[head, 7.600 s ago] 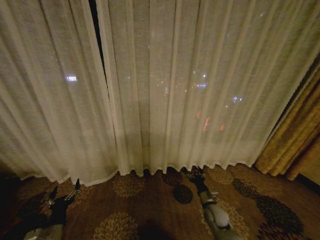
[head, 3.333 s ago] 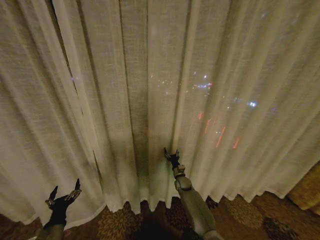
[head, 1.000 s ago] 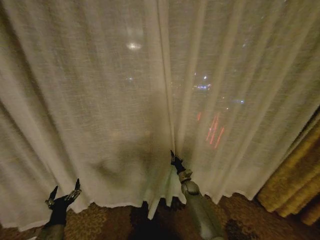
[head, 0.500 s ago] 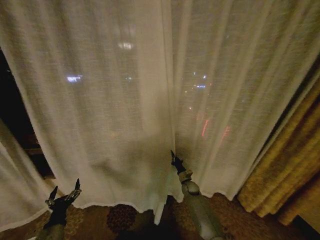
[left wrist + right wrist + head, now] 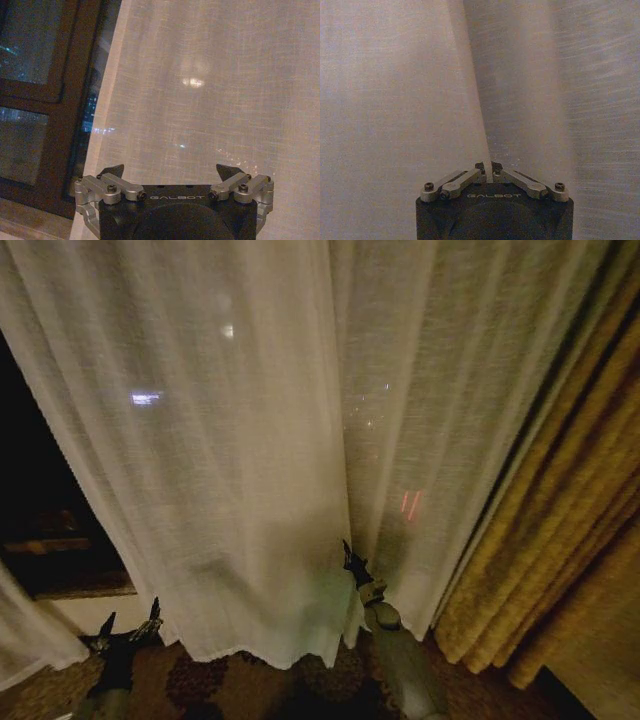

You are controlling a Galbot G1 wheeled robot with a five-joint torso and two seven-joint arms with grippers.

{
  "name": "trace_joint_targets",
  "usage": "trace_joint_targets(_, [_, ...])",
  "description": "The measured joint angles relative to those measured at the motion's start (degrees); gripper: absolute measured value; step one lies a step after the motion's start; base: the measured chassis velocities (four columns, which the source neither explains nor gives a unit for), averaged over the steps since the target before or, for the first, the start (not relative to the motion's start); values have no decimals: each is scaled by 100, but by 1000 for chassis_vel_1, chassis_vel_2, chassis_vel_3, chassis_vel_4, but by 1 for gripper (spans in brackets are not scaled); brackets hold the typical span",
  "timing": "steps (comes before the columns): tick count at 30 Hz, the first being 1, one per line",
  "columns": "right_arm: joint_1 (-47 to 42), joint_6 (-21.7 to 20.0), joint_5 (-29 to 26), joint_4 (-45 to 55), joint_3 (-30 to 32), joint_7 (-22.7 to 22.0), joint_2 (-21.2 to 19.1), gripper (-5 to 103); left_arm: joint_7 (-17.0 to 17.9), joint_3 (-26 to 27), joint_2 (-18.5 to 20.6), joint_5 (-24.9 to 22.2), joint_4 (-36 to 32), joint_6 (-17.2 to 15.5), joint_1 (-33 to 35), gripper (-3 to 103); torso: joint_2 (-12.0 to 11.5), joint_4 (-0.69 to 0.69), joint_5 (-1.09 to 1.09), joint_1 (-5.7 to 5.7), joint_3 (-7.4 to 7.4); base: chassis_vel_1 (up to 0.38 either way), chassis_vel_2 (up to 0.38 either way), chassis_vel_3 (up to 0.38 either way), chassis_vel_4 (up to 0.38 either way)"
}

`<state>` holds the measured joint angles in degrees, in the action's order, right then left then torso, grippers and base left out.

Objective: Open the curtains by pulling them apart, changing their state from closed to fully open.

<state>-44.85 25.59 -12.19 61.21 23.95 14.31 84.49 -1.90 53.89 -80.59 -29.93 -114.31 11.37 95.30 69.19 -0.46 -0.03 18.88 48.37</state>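
Note:
The right sheer cream curtain (image 5: 250, 440) hangs across the middle of the head view, its free edge slanting down toward the lower right. My right gripper (image 5: 350, 558) is raised against it and shut on a vertical fold of the fabric; the right wrist view has the right gripper (image 5: 488, 166) closed, the pleat of the curtain (image 5: 395, 100) pinched between the tips. A bit of the left curtain (image 5: 18, 645) hangs at the far left. My left gripper (image 5: 128, 625) stays low and open; in the left wrist view the left gripper (image 5: 170, 172) faces the curtain (image 5: 210, 90) without touching it.
A dark window gap (image 5: 40, 490) with a sill (image 5: 70, 588) lies between the two panels; the window frame (image 5: 65, 100) stands beside the curtain edge. Thick golden drapes (image 5: 560, 540) hang close on the right. Patterned carpet (image 5: 250, 680) runs below the hem.
The view has shifted to the right. The held panel has bunched toward the golden drapes, and the dark gap on the left has grown wider. The left arm has kept its pose.

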Motion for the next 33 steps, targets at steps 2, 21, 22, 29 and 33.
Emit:
trace_joint_targets(2, [-2,3,0,1,-2,9,4,0,0,0,0,0,0,0,0,100,-1,1,4,1,0,-330,-344,360,349])
trace_joint_targets(21, [43,229,143,-50,-43,-34,60,0,0,0,0,0,0,0,0,100,0,0,4,0,0,-343,-349,347,352])
trace_joint_targets(22, [49,258,169,-58,-40,-41,69,0,0,-1,-1,0,0,0,0,100,-1,-1,3,0,0,-265,-217,223,254])
trace_joint_targets(29, [85,303,239,-77,-101,-54,129,0,-2,-2,-1,0,-1,0,0,100,-1,-2,5,0,0,-75,-89,103,64])
trace_joint_targets(33, [188,312,402,-194,-166,-122,188,0,2,4,2,0,0,0,0,100,-1,2,-3,1,0,12,14,-12,-13])
